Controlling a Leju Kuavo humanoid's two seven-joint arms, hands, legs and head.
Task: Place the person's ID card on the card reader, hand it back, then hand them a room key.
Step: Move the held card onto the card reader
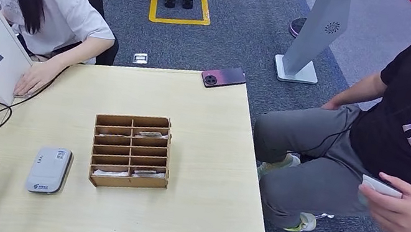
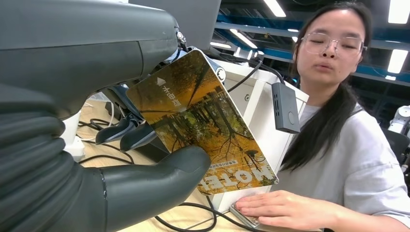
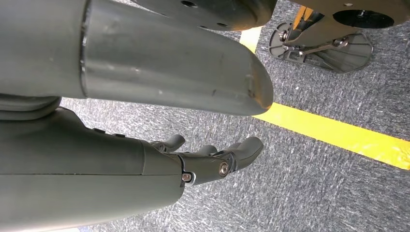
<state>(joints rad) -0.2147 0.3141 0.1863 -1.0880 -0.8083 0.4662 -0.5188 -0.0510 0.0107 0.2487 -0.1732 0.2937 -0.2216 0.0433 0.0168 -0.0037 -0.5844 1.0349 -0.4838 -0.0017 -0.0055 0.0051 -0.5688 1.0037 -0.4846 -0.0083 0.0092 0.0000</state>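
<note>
While left hand [image 2: 121,159] pinches glossy rectangular card [image 2: 203,121], right hand [image 3: 212,157] hangs slack, empty.

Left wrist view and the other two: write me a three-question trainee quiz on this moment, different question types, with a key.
1. True or false: the left robot hand holds a card with an autumn-tree print.
2. Multiple choice: where does the card reader lie? A) on the table, beside the wooden rack; B) on the floor; C) in the seated person's hand.
3. Fill in: the right robot hand hangs over grey carpet with a ____ line on it.

Key: 1 true. 2 A. 3 yellow.
</note>
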